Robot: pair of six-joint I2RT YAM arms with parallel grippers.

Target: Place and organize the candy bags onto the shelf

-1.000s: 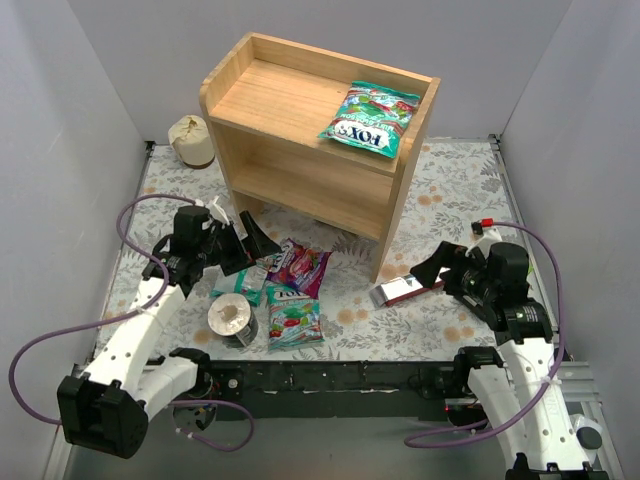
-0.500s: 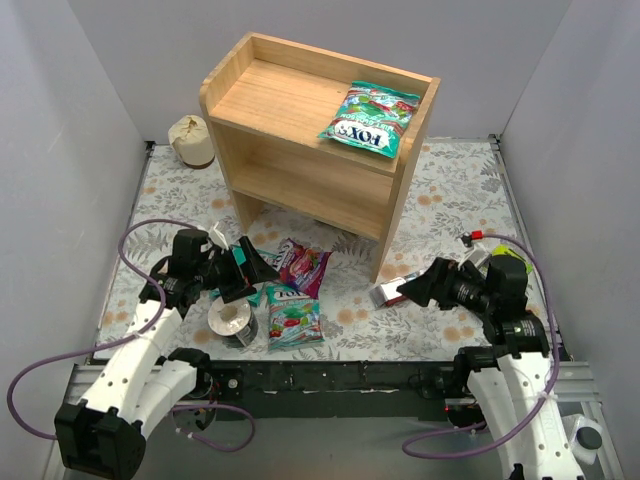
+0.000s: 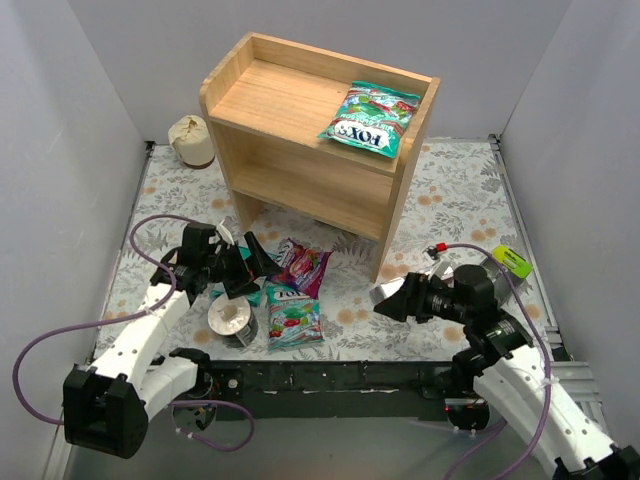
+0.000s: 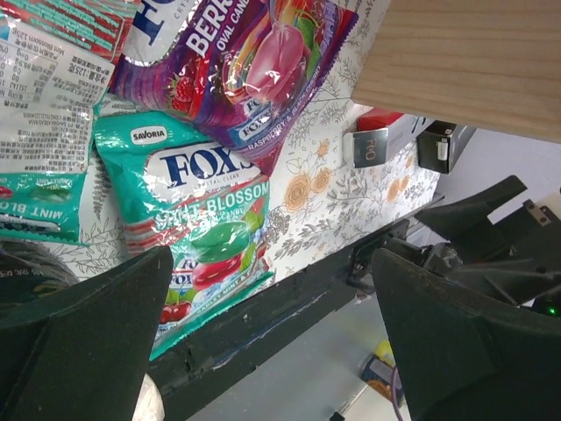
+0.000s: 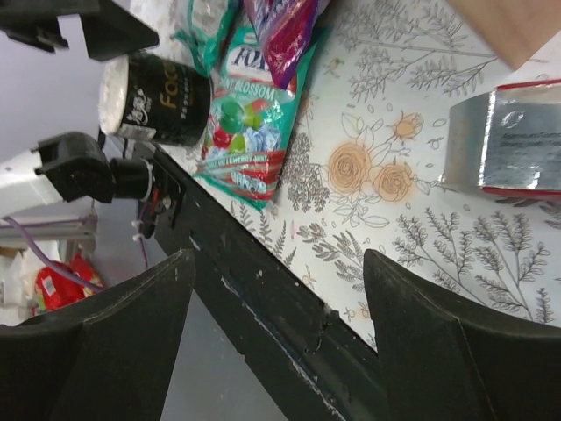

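The wooden shelf stands at the back with one teal FOX'S bag on its top tier. On the table in front lie a purple berry bag, a teal FOX'S bag and a mint bag. My left gripper is open and empty, just left of the purple bag. My right gripper is open and empty, low over the table's front edge beside the red-and-white box.
A black canister stands left of the teal bag. A cream round object sits at the back left. A small yellow-green item lies at the right. The black front rail borders the table.
My right gripper has swung left and down toward the box and the front edge. My left gripper has shifted slightly lower and toward the front edge. The bags have not moved.
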